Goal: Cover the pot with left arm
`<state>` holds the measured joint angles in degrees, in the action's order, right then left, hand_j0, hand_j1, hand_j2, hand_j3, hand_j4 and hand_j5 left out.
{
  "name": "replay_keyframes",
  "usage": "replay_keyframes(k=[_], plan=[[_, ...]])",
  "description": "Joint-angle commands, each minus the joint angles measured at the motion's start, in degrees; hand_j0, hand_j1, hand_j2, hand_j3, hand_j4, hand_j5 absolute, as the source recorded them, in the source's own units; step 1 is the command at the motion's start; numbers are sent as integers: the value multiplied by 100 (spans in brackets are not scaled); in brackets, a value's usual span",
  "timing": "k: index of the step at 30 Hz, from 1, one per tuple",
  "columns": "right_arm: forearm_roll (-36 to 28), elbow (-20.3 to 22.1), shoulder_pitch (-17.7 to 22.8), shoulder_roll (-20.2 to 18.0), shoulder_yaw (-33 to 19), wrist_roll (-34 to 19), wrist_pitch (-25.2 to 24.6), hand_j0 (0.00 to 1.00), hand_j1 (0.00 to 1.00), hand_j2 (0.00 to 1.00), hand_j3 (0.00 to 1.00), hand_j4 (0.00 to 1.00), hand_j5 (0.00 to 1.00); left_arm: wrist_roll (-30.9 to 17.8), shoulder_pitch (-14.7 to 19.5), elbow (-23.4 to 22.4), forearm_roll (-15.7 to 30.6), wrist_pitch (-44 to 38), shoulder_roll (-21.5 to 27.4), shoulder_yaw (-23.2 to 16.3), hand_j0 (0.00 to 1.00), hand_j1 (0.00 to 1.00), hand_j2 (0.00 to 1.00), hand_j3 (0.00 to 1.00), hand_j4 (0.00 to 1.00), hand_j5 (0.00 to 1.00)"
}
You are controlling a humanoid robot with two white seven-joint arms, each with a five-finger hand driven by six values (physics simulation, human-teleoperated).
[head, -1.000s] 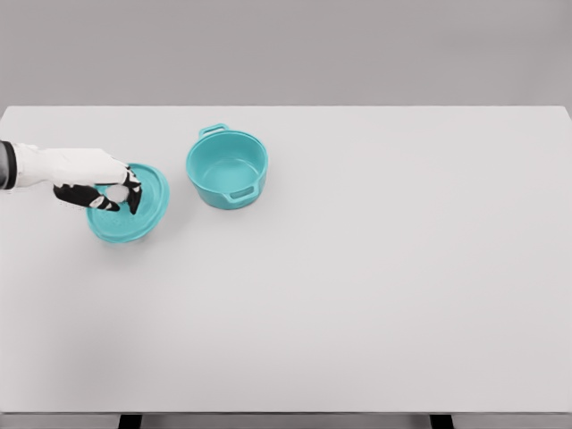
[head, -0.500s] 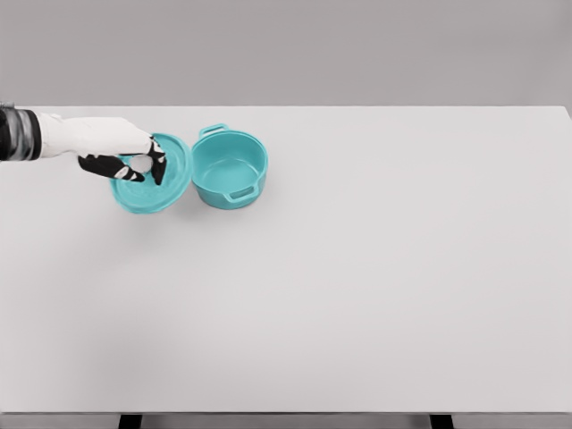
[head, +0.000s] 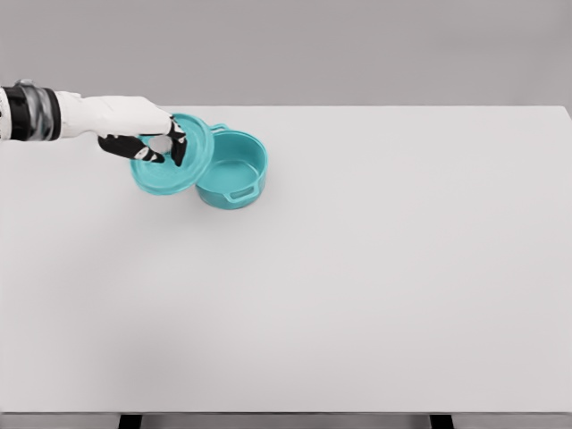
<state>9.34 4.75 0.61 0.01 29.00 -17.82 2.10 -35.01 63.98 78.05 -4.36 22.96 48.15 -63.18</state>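
The pot [head: 230, 170] stands upright on the white table [head: 375, 268], in the far left part of it, closer to the back edge than to the front edge. It is teal, open at the top, with one handle on its far rim and one on its near side. Nothing else lies on the table: to the right of the pot and in front of it the surface runs bare all the way to the right and front edges. Behind the pot a narrow strip of table is left before the back edge, and beyond that a plain grey wall.

The lid [head: 172, 154], the same teal, is off the table and tilted, its right edge raised and overlapping the pot's left rim as seen from the head camera. Most of the pot's mouth remains uncovered to the right of the lid. Whether the lid's edge touches the rim or hangs just above it cannot be told from this view.

The left hand [head: 147, 138] comes in from the left of the pot, its white arm reaching level across the table's back left corner. Its dark fingers [head: 179, 147] are curled around the pale knob at the lid's middle, clamped on it, so the lid hangs from that grip. The hand sits over the left half of the lid, left of the pot and clear of the pot's wall.
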Motion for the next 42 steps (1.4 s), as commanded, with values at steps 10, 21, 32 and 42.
replay_keyframes(k=[10, 21, 32, 42], plan=[[-2, 0, -9, -1, 1, -2, 1, 100, 100, 100, 100, 100, 100, 1, 105, -26, -21, -371, -526, -1, 42, 42, 42, 42, 42, 42], [-2, 0, -9, -1, 1, -2, 1, 100, 100, 100, 100, 100, 100, 1, 123, -853, -355, -397, -1264, -10, 42, 42, 42, 42, 42, 42], [-2, 0, -9, -1, 1, -2, 1, 100, 100, 100, 100, 100, 100, 1, 97, -853, -364, -397, -1352, -116, 44, 44, 44, 44, 44, 44], [-2, 0, 0, -1, 1, -2, 1, 100, 100, 100, 100, 100, 100, 1, 97, -976, -364, -397, -1361, -124, 57, 57, 57, 57, 57, 57]])
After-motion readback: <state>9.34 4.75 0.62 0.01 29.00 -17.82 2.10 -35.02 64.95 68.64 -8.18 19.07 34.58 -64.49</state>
